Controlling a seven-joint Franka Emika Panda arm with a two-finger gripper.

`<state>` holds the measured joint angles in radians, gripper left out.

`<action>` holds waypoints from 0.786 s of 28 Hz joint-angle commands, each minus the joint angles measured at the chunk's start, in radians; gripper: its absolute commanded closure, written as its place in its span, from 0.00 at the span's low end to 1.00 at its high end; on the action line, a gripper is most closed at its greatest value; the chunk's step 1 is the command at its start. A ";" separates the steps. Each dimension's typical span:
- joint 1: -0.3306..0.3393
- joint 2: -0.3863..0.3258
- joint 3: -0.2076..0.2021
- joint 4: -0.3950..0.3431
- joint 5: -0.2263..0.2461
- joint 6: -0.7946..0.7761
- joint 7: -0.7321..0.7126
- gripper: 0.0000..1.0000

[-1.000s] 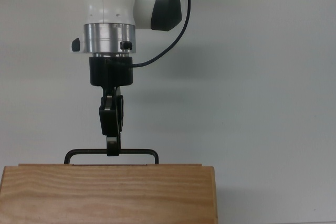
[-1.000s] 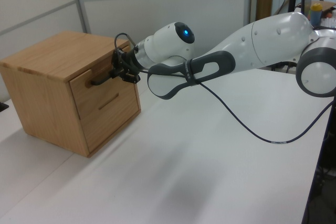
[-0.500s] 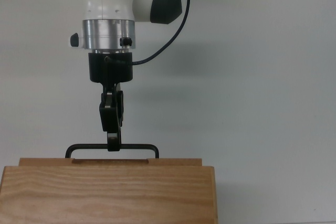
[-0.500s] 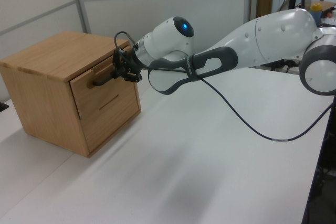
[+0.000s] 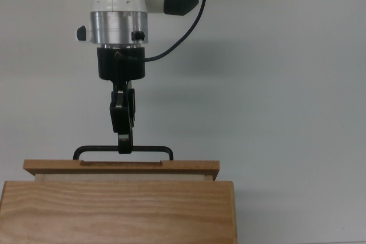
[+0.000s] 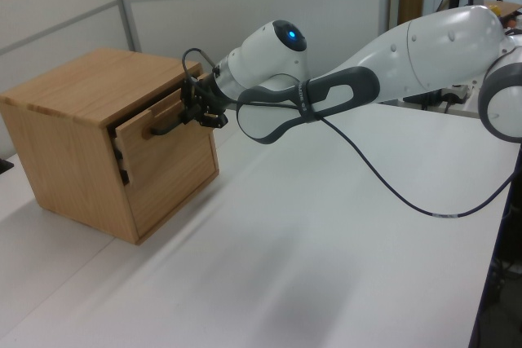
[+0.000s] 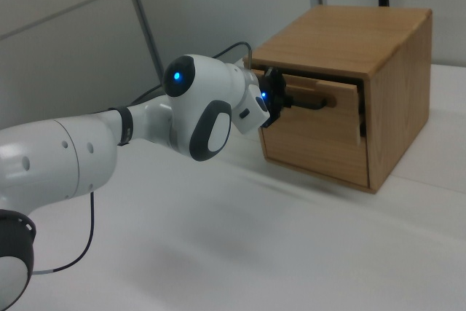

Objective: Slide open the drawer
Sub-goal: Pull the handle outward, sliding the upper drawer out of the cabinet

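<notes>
The gripper [image 5: 124,148] is clamped on the black handle [image 5: 150,149] of the drawer [image 5: 189,167], which protrudes slightly toward the top view's 12 o'clock from the cabinet [image 5: 117,212].

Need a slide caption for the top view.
Claw grips the black bar handle, drawer partly out.

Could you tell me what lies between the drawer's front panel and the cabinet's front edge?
In the top view, only the drawer's pale inner strip shows between panel and cabinet; gripper grips the handle.
</notes>
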<state>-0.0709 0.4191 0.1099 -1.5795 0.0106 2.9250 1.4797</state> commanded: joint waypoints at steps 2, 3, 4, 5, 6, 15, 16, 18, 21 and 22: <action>0.006 -0.094 0.002 -0.143 -0.021 -0.030 -0.029 1.00; 0.006 -0.100 0.002 -0.152 -0.021 -0.030 -0.030 1.00; 0.006 -0.108 0.002 -0.163 -0.021 -0.030 -0.030 1.00; 0.005 -0.112 0.001 -0.166 -0.021 -0.032 -0.030 1.00; 0.005 -0.115 0.001 -0.171 -0.021 -0.032 -0.030 1.00; 0.005 -0.178 -0.003 -0.257 -0.021 -0.044 -0.032 1.00; 0.005 -0.181 -0.003 -0.258 -0.021 -0.055 -0.033 1.00; 0.005 -0.186 -0.003 -0.258 -0.021 -0.082 -0.036 1.00; 0.003 -0.192 -0.004 -0.258 -0.021 -0.138 -0.039 1.00; 0.003 -0.197 -0.004 -0.258 -0.021 -0.147 -0.044 1.00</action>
<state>-0.0744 0.2659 0.1048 -1.7601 0.0096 2.8842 1.4737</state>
